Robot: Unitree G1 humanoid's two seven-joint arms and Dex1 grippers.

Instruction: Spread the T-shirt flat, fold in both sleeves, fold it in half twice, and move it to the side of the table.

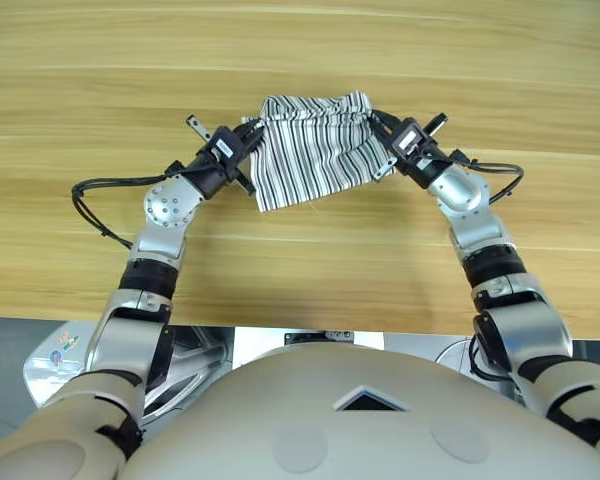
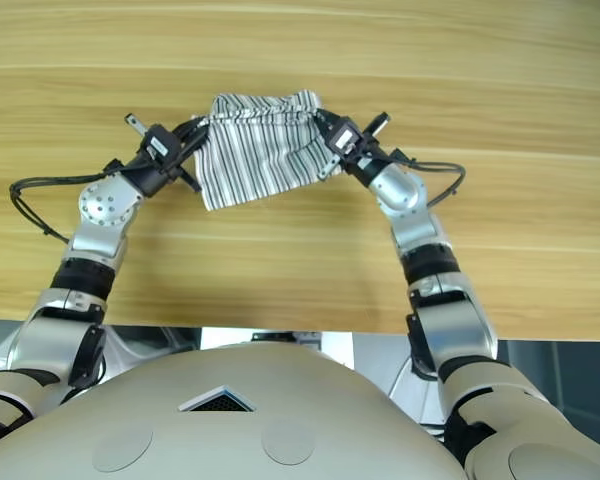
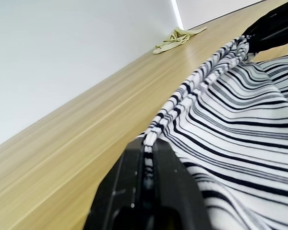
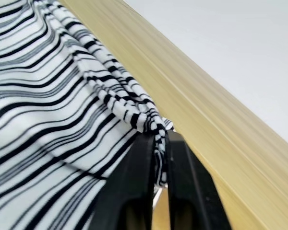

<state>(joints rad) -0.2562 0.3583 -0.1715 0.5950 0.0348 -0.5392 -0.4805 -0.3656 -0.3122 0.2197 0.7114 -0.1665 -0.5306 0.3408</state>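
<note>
The black-and-white striped T-shirt point(image 1: 312, 150) is held up over the wooden table point(image 1: 300, 260), stretched between both grippers and sagging in the middle. My left gripper point(image 1: 252, 133) is shut on its left upper edge, where bunched fabric point(image 3: 153, 132) is pinched between the black fingers point(image 3: 168, 177). My right gripper point(image 1: 377, 125) is shut on the right upper edge, with a gathered fold point(image 4: 151, 120) clamped between its fingers point(image 4: 137, 177). The shirt's lower hem point(image 1: 280, 203) hangs near the tabletop.
The wooden table extends far beyond and to both sides of the shirt. A small pale yellow-green cloth point(image 3: 175, 38) lies far off along the table by a white wall point(image 3: 62, 52). The table's near edge point(image 1: 300, 322) runs just before my body.
</note>
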